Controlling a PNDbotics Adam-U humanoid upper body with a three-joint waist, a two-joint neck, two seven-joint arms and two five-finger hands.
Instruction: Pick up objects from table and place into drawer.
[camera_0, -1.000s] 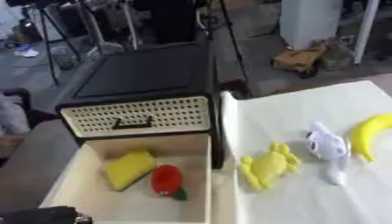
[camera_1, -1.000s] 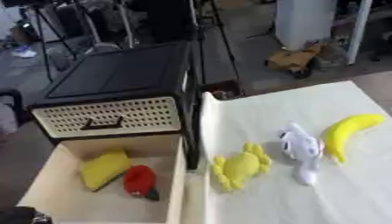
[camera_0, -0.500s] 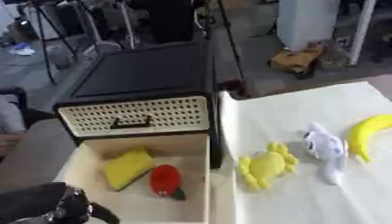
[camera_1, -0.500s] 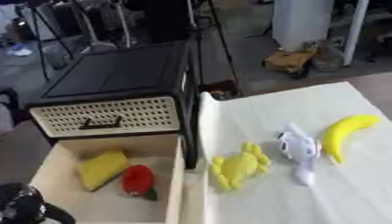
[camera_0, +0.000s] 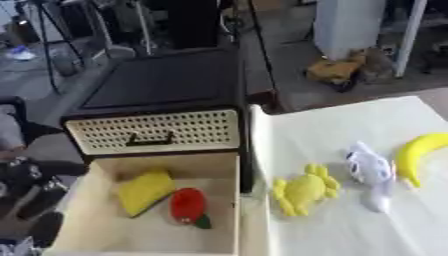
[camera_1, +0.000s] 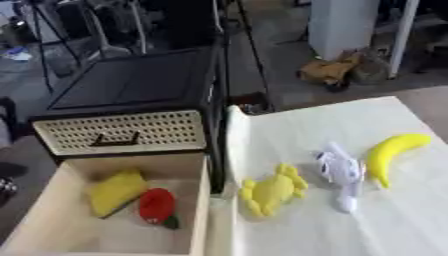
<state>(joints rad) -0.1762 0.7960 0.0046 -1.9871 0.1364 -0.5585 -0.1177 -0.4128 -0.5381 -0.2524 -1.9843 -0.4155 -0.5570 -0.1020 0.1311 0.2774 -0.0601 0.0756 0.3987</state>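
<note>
Open drawer (camera_0: 105, 165): pale wooden box, pulled out of a black cabinet (camera_0: 162, 82) whose upper drawer front (camera_0: 157, 131) is cream perforated panel with a dark handle; no writing or brand can be read on either. Inside the open drawer, two items: a yellow wedge-shaped soft piece (camera_0: 145, 191) lying tilted toward the left wall, and a red soft toy like a strawberry or pepper (camera_0: 187, 206) with a green tip, just beside the wedge on its right and apparently touching it. Bench (camera_1: 297, 130): covered in a cream cloth, standing to the right of the drawer and cabinet. On it, three items in a loose row: a yellow crab-shaped plush (camera_1: 272, 190) with stubby legs around its rim, nearest the drawer; a white plush animal (camera_1: 339, 172), long-bodied, with faint bluish markings, just right of the crab; a yellow banana (camera_1: 390, 152), curved, lying at an angle near the bench's right edge, close beside the white plush. No labels visible on any toy. Left hand (camera_0: 31, 192): black, blurred, at the left edge of the left eye view beside the open drawer's outer wall; whether its fingers are curled or straight cannot be told, and nothing is seen in its hold. Right hand: shows in neither view.
</note>
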